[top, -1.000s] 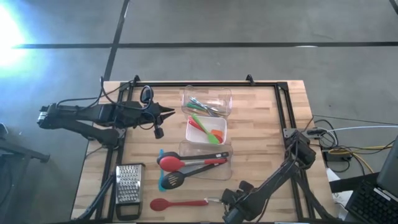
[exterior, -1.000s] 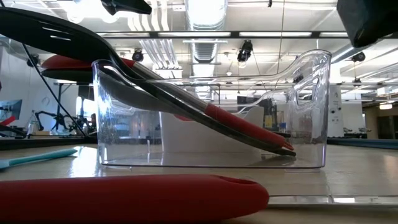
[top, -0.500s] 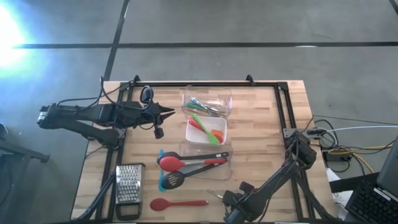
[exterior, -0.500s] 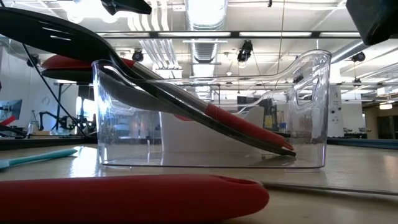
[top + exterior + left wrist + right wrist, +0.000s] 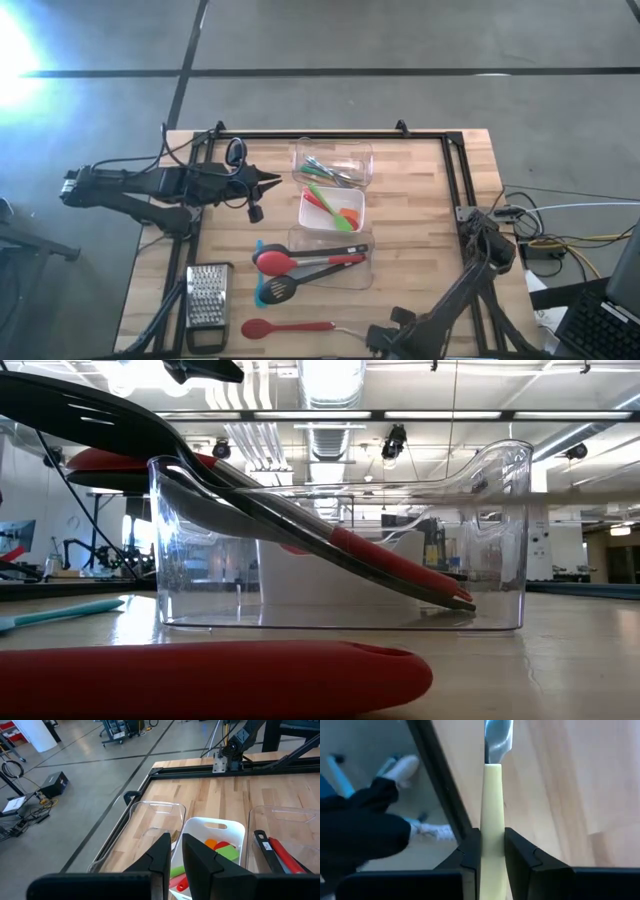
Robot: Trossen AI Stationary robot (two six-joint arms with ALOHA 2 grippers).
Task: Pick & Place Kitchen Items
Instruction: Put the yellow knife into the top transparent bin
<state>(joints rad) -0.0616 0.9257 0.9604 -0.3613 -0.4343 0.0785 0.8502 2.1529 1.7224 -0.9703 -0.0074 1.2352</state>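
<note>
- Cream-handled tool point(image 5: 492, 820), metal blade ahead, is pinched between the right gripper point(image 5: 492, 851) fingers at the table's point(image 5: 420, 200) near edge.
- Beyond its tip: bare wood, black frame rail point(image 5: 440, 785).
- Farther off, red spoon point(image 5: 285, 327), then clear tub point(image 5: 330, 262) of utensils.
- Left gripper point(image 5: 175, 851), pressed together, hovers over the far tubs.

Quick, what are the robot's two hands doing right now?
Left hand: closed, holding nothing, above the tubs.
Right hand: closed on a cream-handled tool with a metal end.

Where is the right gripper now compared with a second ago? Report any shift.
Yes. In the high view the right gripper has drawn back toward the table's near edge, farther from the red spoon, fingers shut on a cream-handled tool.
</note>
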